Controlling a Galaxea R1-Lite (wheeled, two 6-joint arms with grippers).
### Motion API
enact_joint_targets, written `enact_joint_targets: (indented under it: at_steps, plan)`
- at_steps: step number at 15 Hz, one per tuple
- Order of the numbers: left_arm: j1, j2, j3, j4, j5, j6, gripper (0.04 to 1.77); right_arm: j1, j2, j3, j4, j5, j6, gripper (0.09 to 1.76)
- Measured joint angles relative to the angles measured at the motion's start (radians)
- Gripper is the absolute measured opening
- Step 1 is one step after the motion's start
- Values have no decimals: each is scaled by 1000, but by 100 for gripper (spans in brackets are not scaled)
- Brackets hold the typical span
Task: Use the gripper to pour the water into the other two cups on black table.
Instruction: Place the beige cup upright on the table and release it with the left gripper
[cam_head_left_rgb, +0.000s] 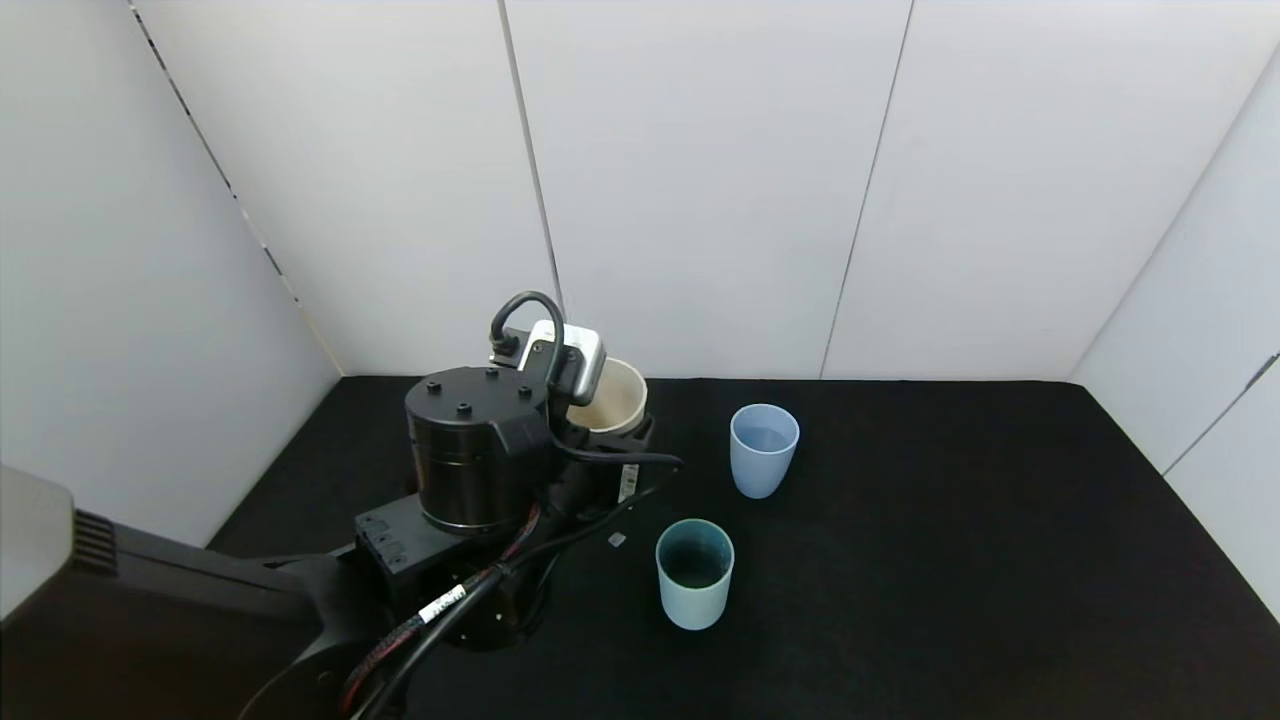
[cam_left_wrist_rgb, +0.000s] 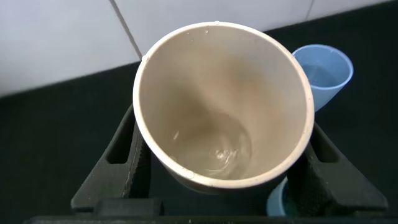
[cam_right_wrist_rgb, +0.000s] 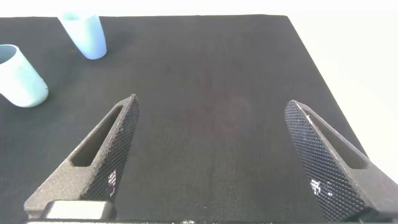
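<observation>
My left gripper (cam_head_left_rgb: 612, 428) is shut on the beige cup (cam_head_left_rgb: 612, 398) and holds it upright at the back left of the black table (cam_head_left_rgb: 950, 560). In the left wrist view the cup (cam_left_wrist_rgb: 186, 81) sits between the fingers (cam_left_wrist_rgb: 124, 155), with a little water (cam_left_wrist_rgb: 227, 152) shimmering at its bottom. The periwinkle blue cup (cam_head_left_rgb: 763, 450) stands to its right and shows a faint sheen inside. The pale teal cup (cam_head_left_rgb: 694, 572) stands nearer me. Both also show in the left wrist view, blue (cam_left_wrist_rgb: 326, 71) and teal (cam_left_wrist_rgb: 277, 202). My right gripper (cam_right_wrist_rgb: 211, 102) is open and empty over bare table.
White wall panels (cam_head_left_rgb: 700, 180) close off the back and both sides of the table. A small pale scrap (cam_head_left_rgb: 616, 540) lies on the table left of the teal cup. In the right wrist view the blue cup (cam_right_wrist_rgb: 84, 34) and teal cup (cam_right_wrist_rgb: 18, 78) stand far off.
</observation>
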Motion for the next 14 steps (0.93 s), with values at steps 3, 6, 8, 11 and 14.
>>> enact_joint_targets:
  at_steps: [3,6,8,11,14]
  plan:
    - [36,10,0,2,-10,-97,122,0,0,0,0,0,0,171]
    - [75,34,9,0,-30,-139,122,0,0,0,0,0,0,171]
    - [90,57,15,-3,-54,-189,122,0,0,0,0,0,0,171]
    - [95,94,17,-5,-63,-219,122,0,0,0,0,0,0,171]
    - [97,131,17,-47,-75,-220,122,0,0,0,0,0,0,171]
